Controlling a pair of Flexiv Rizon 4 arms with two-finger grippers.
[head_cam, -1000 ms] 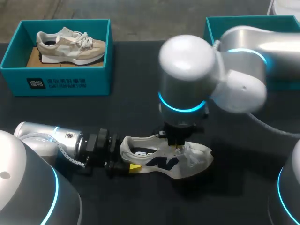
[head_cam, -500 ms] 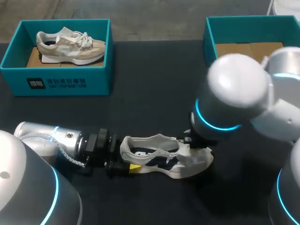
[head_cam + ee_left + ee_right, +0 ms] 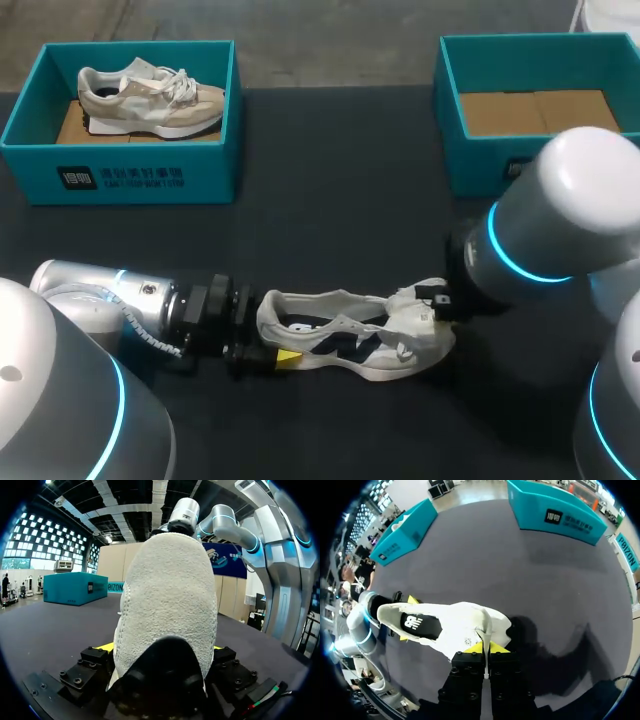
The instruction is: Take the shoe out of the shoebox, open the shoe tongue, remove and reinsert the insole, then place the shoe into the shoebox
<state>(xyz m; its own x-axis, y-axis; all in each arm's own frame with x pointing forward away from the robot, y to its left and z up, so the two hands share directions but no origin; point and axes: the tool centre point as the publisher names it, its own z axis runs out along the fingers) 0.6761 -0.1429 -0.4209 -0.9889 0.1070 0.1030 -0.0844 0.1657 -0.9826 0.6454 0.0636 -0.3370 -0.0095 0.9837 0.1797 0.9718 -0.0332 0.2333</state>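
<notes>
Shoe (image 3: pixel 350 335) rests on the counter (image 3: pixel 330 180) between our arms; we find the left gripper (image 3: pixel 275 357) clamped on its heel, the right gripper (image 3: pixel 485 649) pinched on a white strip near its toe.

Your shoe (image 3: pixel 350 335) sits on the table out of its box: a cream sneaker with dark side panels, heel left and toe right. Its dark insole (image 3: pixel 415 624) shows in the opening. What looks like the tongue (image 3: pixel 484 630) stands up near the toe. The open teal shoebox (image 3: pixel 450 120) stands well apart.
</notes>
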